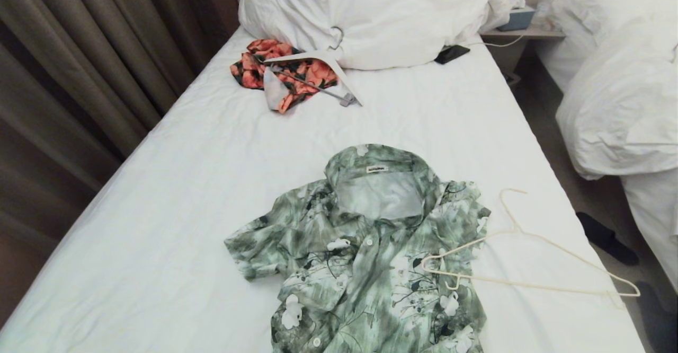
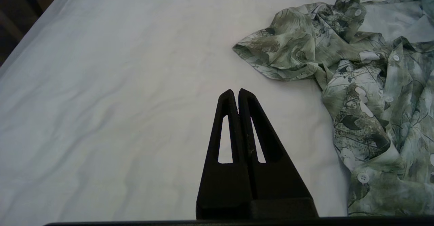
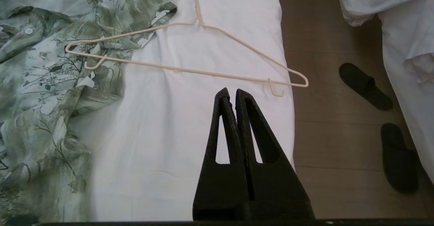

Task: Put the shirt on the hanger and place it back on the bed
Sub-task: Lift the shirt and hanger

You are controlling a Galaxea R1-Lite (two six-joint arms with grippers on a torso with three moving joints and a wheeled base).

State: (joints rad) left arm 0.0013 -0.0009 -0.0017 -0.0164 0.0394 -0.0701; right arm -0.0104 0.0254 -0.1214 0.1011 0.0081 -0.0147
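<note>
Shirt (image 1: 365, 247) hem cut off; hanger (image 1: 529, 260) partly on it.
Collar label unreadable. Left pincer (image 2: 235, 92), right pincer (image 3: 232, 91) closed, empty.

rumpled shirt (image 1: 365, 252) under hanger (image 1: 529, 260) end

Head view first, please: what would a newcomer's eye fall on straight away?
The green leafy shirt lies crumpled at the near end of the bed, with the cream hanger resting partly on its right side. Farther up, an orange floral garment lies under a white clip hanger by the pillows.
</note>
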